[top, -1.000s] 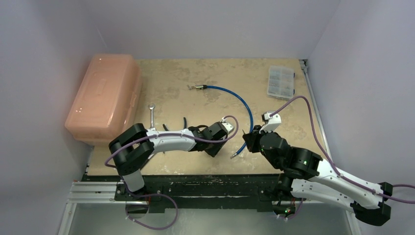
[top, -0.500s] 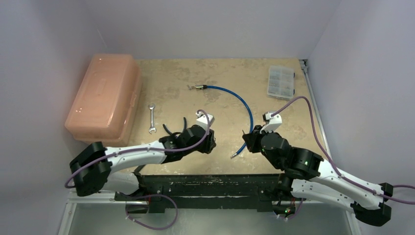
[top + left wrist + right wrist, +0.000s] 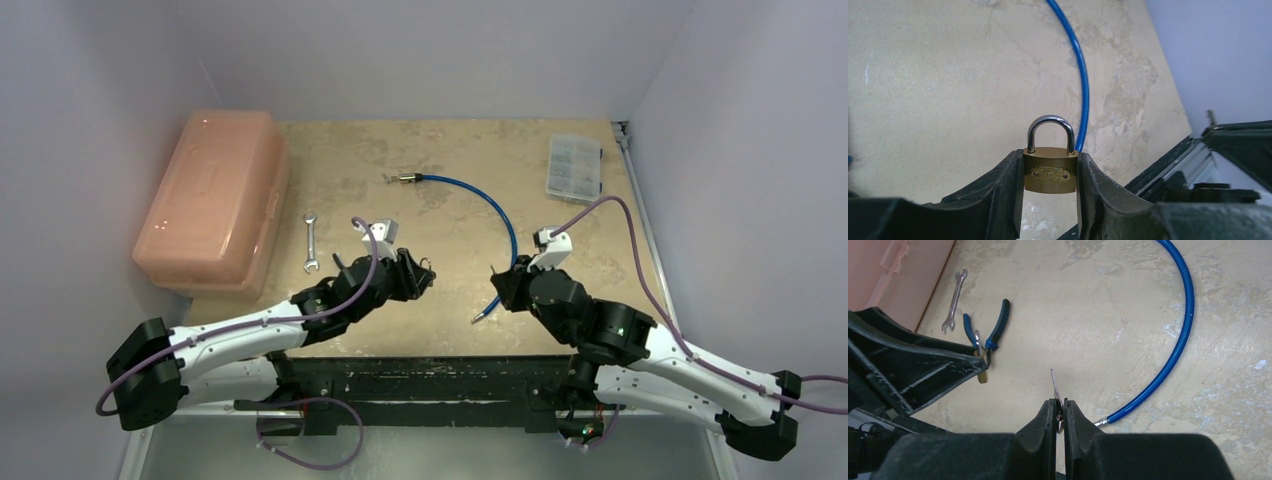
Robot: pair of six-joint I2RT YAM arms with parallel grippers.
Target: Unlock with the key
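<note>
Key (image 3: 1054, 386): thin silvery blade, seen edge-on, clamped betw. right pincer (image 3: 1059, 404) tips, above table. Padlock (image 3: 1050, 173): brass body, steel shackle closed, upright in left pincer (image 3: 1049, 161).

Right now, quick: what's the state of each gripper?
Left gripper: closed on the brass padlock, holding its body.
Right gripper: closed on the key, blade sticking out past the fingertips.

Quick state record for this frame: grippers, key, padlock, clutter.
left gripper: shut on padlock, held off the table, shackle looks closed
right gripper: shut on key, blade sticking out past the fingertips
key vs padlock: apart, not inserted
loose on table: blue hose, pliers, wrench
boxes: pink box at left, parts box far right
</note>
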